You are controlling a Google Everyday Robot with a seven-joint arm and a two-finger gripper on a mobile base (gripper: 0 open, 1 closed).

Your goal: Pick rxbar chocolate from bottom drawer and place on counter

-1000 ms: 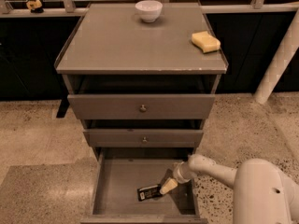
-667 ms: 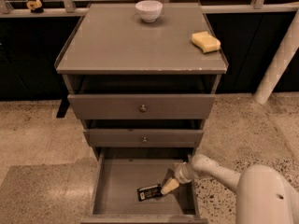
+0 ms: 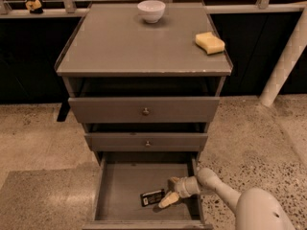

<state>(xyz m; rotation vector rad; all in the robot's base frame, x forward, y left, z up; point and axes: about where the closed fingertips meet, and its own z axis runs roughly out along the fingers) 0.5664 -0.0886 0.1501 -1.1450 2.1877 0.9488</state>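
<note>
The rxbar chocolate [image 3: 152,198], a black wrapper with white print, lies flat on the floor of the pulled-out bottom drawer [image 3: 120,188], right of middle. My gripper [image 3: 169,191] reaches down into the drawer from the right, just beside the bar's right end. It is open, and its lower fingertip [image 3: 167,201] sits close to the wrapper. The counter [image 3: 129,42] is the grey cabinet top above.
A white bowl [image 3: 151,10] stands at the back of the counter and a yellow sponge [image 3: 209,42] lies at its right edge. The two upper drawers [image 3: 144,110] are shut above the bottom one. A white post [image 3: 283,61] rises at the right.
The gripper has dipped a little lower towards the bar's right end. The bar has not moved.
</note>
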